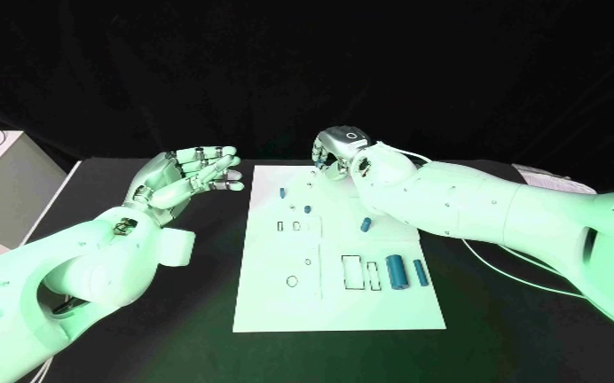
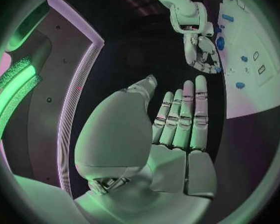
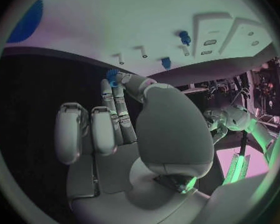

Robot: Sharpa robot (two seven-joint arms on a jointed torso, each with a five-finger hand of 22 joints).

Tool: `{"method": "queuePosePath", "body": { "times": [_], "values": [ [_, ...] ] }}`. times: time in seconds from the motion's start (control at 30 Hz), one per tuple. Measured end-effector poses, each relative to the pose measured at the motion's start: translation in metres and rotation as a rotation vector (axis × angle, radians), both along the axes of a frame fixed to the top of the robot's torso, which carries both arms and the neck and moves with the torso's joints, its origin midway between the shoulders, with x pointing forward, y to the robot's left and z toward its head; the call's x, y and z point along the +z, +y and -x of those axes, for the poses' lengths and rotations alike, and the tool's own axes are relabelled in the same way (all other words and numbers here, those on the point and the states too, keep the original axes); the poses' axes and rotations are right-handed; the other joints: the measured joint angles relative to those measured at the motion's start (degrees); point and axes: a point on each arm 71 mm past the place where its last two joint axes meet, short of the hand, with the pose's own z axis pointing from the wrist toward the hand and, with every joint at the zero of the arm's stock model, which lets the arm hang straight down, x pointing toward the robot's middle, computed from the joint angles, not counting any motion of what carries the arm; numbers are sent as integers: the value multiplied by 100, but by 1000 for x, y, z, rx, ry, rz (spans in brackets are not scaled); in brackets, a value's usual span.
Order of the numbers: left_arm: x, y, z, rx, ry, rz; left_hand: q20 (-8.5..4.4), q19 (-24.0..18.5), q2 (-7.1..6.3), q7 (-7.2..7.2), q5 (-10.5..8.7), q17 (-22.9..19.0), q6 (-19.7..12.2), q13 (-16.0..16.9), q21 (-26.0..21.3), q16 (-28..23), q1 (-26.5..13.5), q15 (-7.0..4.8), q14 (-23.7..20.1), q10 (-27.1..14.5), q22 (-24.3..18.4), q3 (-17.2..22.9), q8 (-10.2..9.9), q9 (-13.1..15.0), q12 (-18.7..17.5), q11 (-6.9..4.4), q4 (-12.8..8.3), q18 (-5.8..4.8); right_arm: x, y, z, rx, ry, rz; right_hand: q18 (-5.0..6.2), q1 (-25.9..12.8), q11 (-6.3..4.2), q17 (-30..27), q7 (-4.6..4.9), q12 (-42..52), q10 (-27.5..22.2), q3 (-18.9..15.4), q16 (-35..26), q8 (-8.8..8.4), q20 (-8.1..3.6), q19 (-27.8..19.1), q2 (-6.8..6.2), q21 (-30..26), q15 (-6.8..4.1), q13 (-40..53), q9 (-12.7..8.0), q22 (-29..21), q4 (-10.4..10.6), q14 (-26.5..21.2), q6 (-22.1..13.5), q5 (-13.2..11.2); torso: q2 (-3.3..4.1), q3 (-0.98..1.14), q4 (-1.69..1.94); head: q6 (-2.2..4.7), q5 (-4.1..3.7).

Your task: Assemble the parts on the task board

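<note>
The white task board (image 1: 335, 308) lies in the middle of the black table. On it are a small blue part (image 1: 283, 193), another blue part (image 1: 366, 224) and two blue cylinders (image 1: 398, 271) near its right edge. My right hand (image 1: 345, 151) hovers over the board's far edge with its fingers curled. Its thumb and a finger pinch a small blue toothed part (image 3: 111, 77). My left hand (image 1: 192, 175) hangs left of the board, its straight fingers (image 2: 180, 124) spread and holding nothing. The left wrist view also shows my right hand (image 2: 202, 52) beside the board (image 2: 264, 45).
The board has several rectangular and round slots (image 1: 352, 272). A pale box (image 1: 23, 190) stands at the table's left edge. A white cable (image 1: 531, 284) trails over the table on the right, and a flat white object (image 1: 553, 176) lies at the far right.
</note>
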Motion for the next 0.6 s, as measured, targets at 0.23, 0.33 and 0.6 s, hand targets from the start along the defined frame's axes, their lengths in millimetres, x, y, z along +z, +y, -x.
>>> {"method": "queuePosePath", "body": {
  "times": [0.23,0.33,0.6],
  "values": [
    [2,-1,1,-3,-3,2,0,0,0,0,0,0,0,0,0,0,0,0,0,0,-1,0,0,0,0,0,0,0,-1,0,-3,-8,3,-3,0,0,10,0,0,-9,10,14,0,0,0,0,0,0,1,0,6,-1,-15,1,0,-1,13,-36,38,-16,-13],
    [3,-1,1,-3,-5,4,0,0,0,0,0,-1,0,0,0,0,0,0,0,0,-1,0,0,0,0,0,0,0,-1,1,-3,-4,7,-5,0,0,10,0,0,-4,10,15,-1,0,0,0,0,0,1,0,6,-1,-16,1,0,-3,20,-47,46,-21,-17],
    [7,0,0,-1,-13,8,0,0,0,0,0,-1,0,0,0,0,0,0,0,0,-1,0,0,0,0,0,0,0,-3,6,1,15,23,-7,1,0,10,-7,1,2,10,23,-2,-1,0,0,0,0,2,0,21,0,-25,1,-1,-5,27,-54,49,-48,1]
  ]
}}
